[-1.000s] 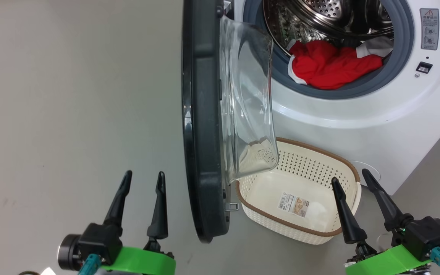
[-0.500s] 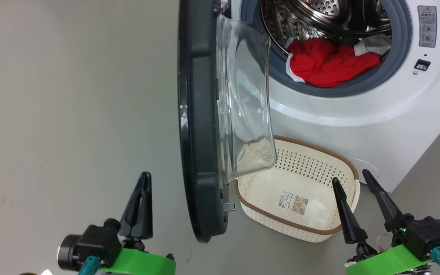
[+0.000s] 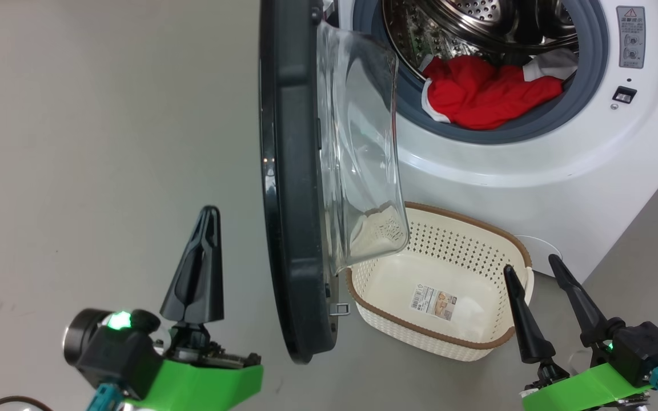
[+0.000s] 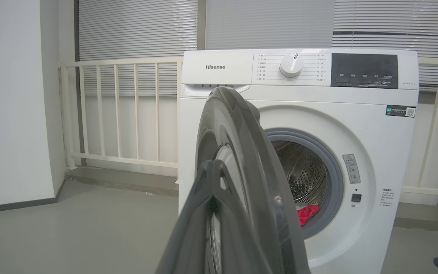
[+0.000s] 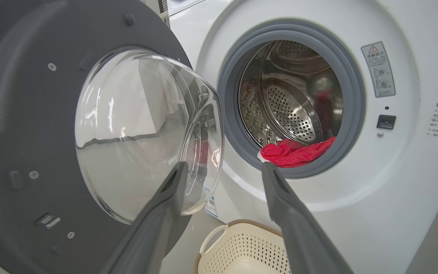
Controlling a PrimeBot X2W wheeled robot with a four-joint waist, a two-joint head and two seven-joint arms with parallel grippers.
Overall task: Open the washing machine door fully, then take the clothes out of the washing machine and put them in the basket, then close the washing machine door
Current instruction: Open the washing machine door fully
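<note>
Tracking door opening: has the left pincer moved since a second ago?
Yes: the left pincer shut and advanced up the head view along the washing machine door.

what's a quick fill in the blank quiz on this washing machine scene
1. The clothes in the washing machine are bright ____.
2. Inside the basket lies a paper ____.
3. The left gripper is shut; the right gripper is ____.
4. The washing machine door has a bulging window of clear ____.
Missing words: red; label; open; glass.
</note>
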